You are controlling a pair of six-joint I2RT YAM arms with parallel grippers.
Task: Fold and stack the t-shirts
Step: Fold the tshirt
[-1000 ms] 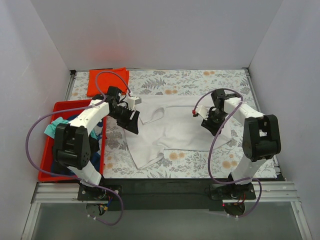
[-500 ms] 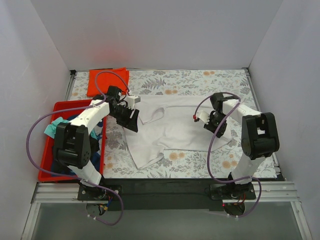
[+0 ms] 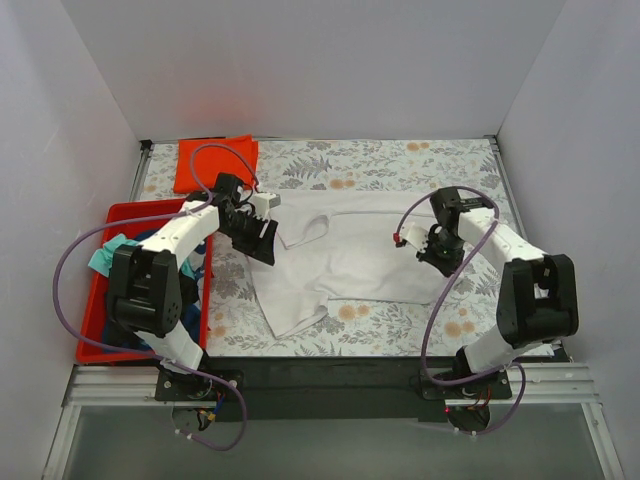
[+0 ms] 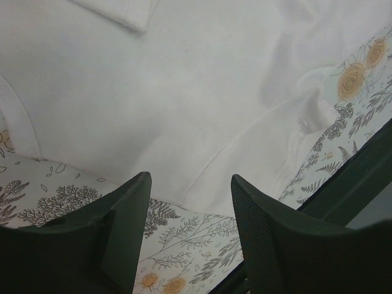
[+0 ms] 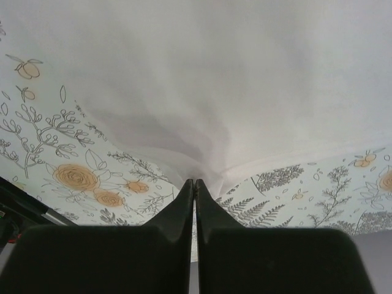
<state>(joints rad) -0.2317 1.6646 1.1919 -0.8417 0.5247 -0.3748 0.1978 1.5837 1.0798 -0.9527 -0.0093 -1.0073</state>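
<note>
A large white t-shirt (image 3: pixel 345 255) lies spread on the floral table covering, rumpled at its left side. My right gripper (image 3: pixel 443 258) is shut on the shirt's right edge; in the right wrist view the cloth (image 5: pixel 202 104) puckers into the closed fingertips (image 5: pixel 195 182). My left gripper (image 3: pixel 262 240) is open and empty over the shirt's left part; its two fingers (image 4: pixel 125 208) straddle the shirt's hem (image 4: pixel 202 177). An orange-red t-shirt (image 3: pixel 213 160), folded square, lies at the far left corner. Teal, black and blue shirts (image 3: pixel 112 250) lie in the red bin.
The red plastic bin (image 3: pixel 100 300) stands along the left edge beside the left arm. Grey walls close the table on three sides. The dark front rail (image 3: pixel 330 375) runs along the near edge, also seen in the left wrist view (image 4: pixel 361 171).
My right gripper has moved rightward and a little toward the near edge, closing on the shirt's right edge. The left gripper has stayed in place.
</note>
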